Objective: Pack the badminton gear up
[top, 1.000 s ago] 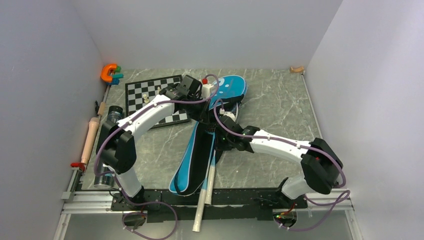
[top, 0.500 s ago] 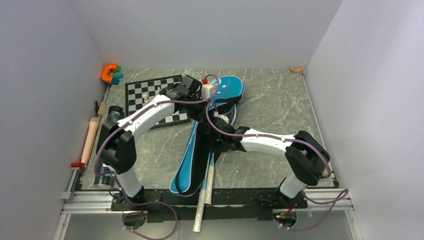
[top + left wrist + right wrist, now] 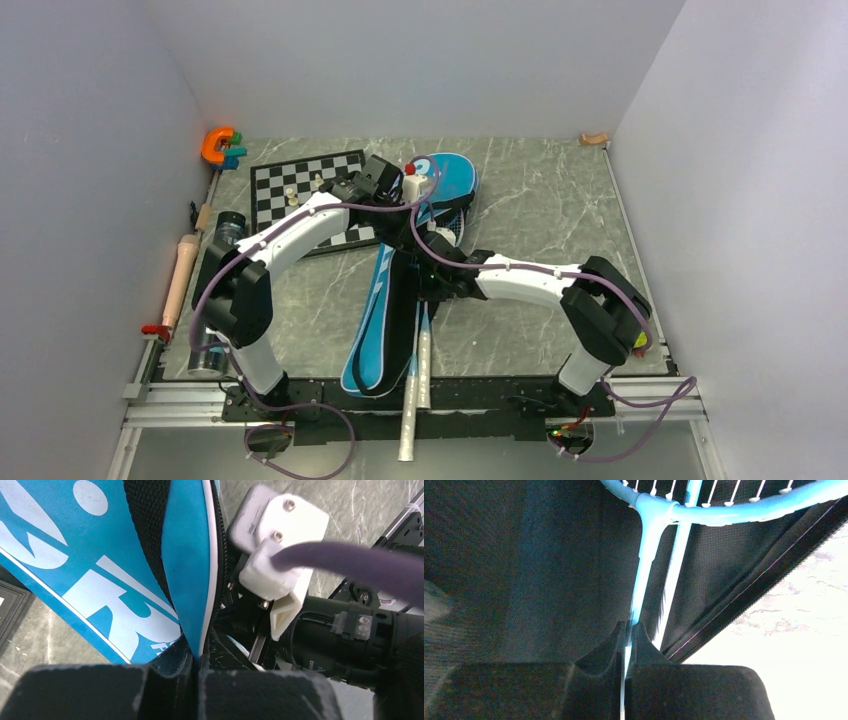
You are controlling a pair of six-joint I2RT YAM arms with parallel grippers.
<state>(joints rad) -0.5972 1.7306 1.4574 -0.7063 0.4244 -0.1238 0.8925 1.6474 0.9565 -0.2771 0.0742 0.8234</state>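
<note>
The blue bag point(image 3: 372, 330) lettered SPORT lies lengthwise in the middle of the table, its head point(image 3: 452, 178) at the far end. My left gripper point(image 3: 402, 213) is shut on the bag's blue flap edge point(image 3: 192, 605) and holds it up. My right gripper point(image 3: 428, 283) is at the bag's opening, shut on a light-blue racket shaft point(image 3: 644, 570). The racket head point(image 3: 734, 511) lies against the bag's black lining point(image 3: 524, 580). Two beige handles point(image 3: 421, 350) point(image 3: 408, 425) stick out over the near edge. No shuttlecocks show.
The chessboard point(image 3: 300, 185) with pale pieces lies under my left arm. An orange clamp point(image 3: 216, 146) sits at the far left corner. A dark cylinder point(image 3: 226, 228) and a wooden pin point(image 3: 181, 278) lie along the left wall. A small beige item point(image 3: 593, 139) is at the far right.
My right arm has swung left, closer to the bag, and has just closed on the racket shaft. The bag's head has shifted a little left with my left gripper still holding the flap.
</note>
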